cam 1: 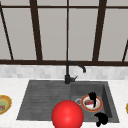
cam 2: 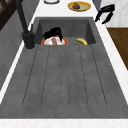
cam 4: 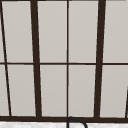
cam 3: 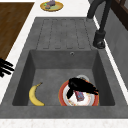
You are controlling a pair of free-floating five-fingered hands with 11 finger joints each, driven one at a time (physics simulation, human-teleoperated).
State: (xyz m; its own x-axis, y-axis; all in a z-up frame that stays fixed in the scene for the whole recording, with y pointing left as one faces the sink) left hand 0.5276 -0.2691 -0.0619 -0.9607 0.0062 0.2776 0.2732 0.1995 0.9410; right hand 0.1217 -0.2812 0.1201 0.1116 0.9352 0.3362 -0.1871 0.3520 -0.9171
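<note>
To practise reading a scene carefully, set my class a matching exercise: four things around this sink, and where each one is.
Things:
1. yellow curved banana
2. orange-rimmed round white plate
3. black curved metal faucet
4. yellow round bowl

Places:
a. on the white counter
b. under the left hand
c. behind the grey sink
d. lying uncovered beside the plate

Pairs: 1-d, 2-b, 3-c, 4-a.

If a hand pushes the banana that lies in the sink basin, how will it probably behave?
The banana is curved and lies flat on the basin floor, so a push would probably make it slide or pivot, not roll. Its peel looks whole and yellow, so it likely lifts stiffly in one piece, though hard squeezing may bruise it.
</note>
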